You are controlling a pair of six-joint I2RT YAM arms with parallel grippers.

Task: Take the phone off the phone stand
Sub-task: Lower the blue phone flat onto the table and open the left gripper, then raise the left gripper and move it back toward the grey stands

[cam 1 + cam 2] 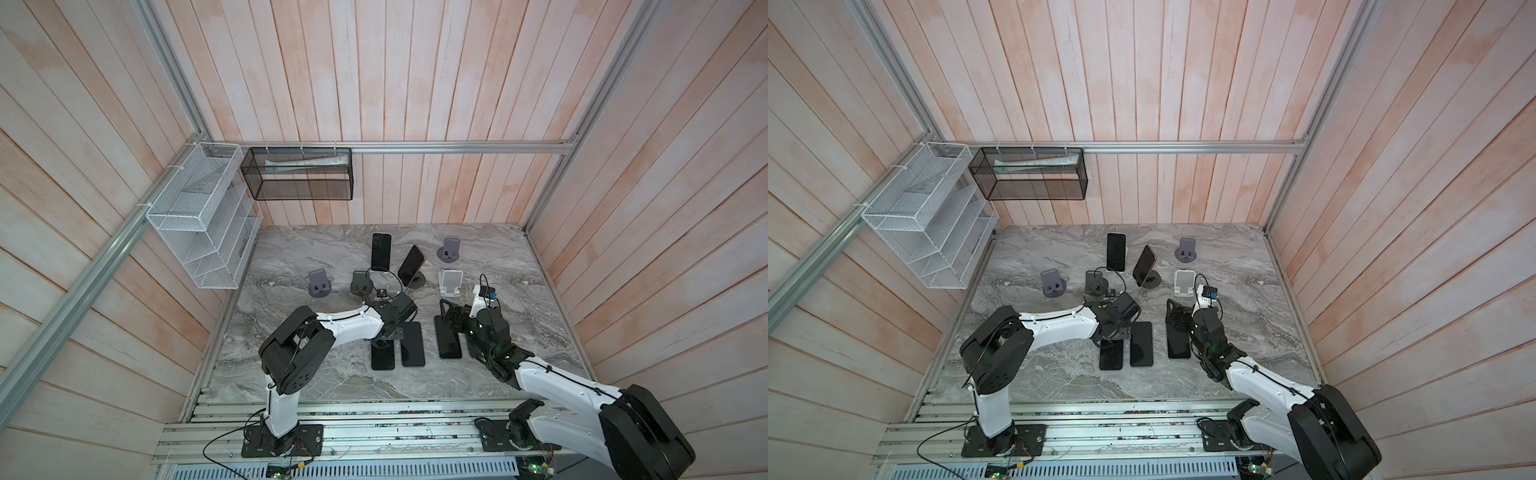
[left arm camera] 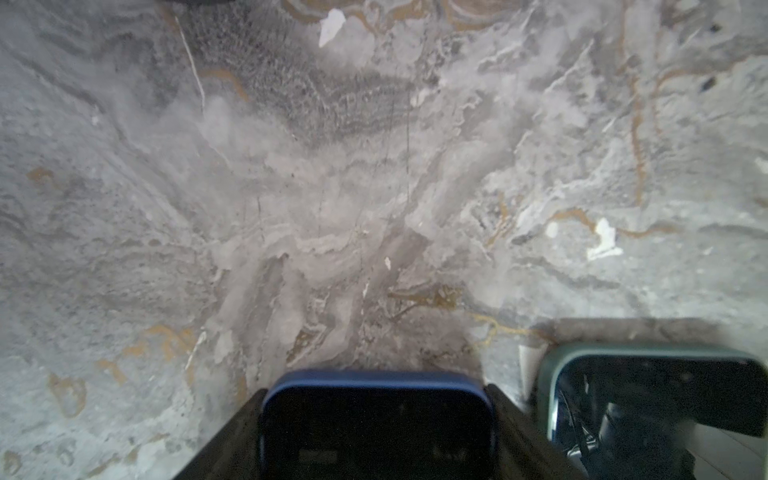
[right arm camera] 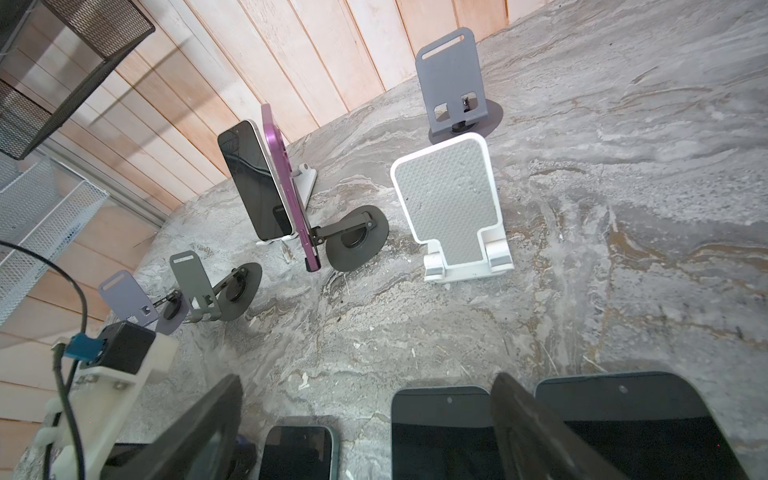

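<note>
Presently: blue-cased phone [image 2: 376, 432], lying flat

Dark screen, navy case; on marble tabletop [image 2: 291, 187] beside green-cased phone [image 2: 648, 399]. Left tool [image 2: 378, 388] straddles its edges; clamped or not, cannot tell. Right tool [image 3: 368, 378] gapes wide, empty.

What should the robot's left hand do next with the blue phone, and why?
Probably open the left gripper's jaws fully and lift away. The blue phone looks laid flat on the table beside the green-edged phone, with the jaws hugging its sides.
</note>
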